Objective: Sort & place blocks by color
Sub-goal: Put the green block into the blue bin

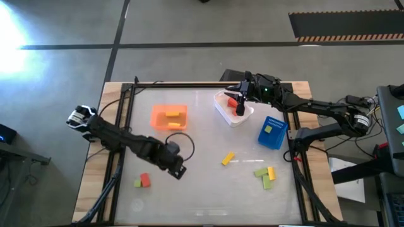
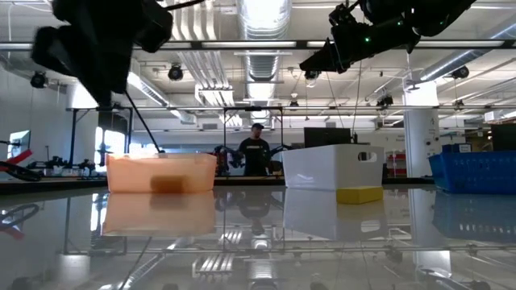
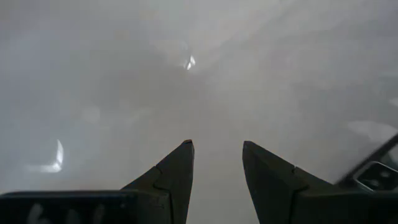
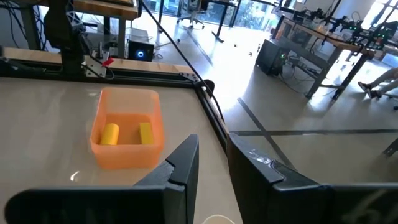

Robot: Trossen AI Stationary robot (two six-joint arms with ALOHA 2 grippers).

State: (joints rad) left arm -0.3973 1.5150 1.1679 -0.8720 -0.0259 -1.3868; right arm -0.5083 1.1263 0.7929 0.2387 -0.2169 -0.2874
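The right gripper (image 1: 240, 101) hangs above the white bin (image 1: 232, 108) near the table's far edge, jaws narrowly apart, empty. The left gripper (image 1: 179, 170), jaws parted and empty, sits beside red and green blocks (image 1: 142, 181).

The middle of the worktop (image 1: 202, 145) lies bare between the orange bin (image 1: 169, 117), the white bin (image 1: 231, 108) and the blue bin (image 1: 272, 132). A yellow block (image 1: 228, 158) lies alone in that open stretch. Near the front right corner, green and yellow blocks (image 1: 266, 174) crowd together. The left arm (image 1: 136, 149) slants across the left half, with a red and green pair of blocks (image 1: 142, 181) just in front of it. The right arm (image 1: 297, 104) reaches over the white bin.
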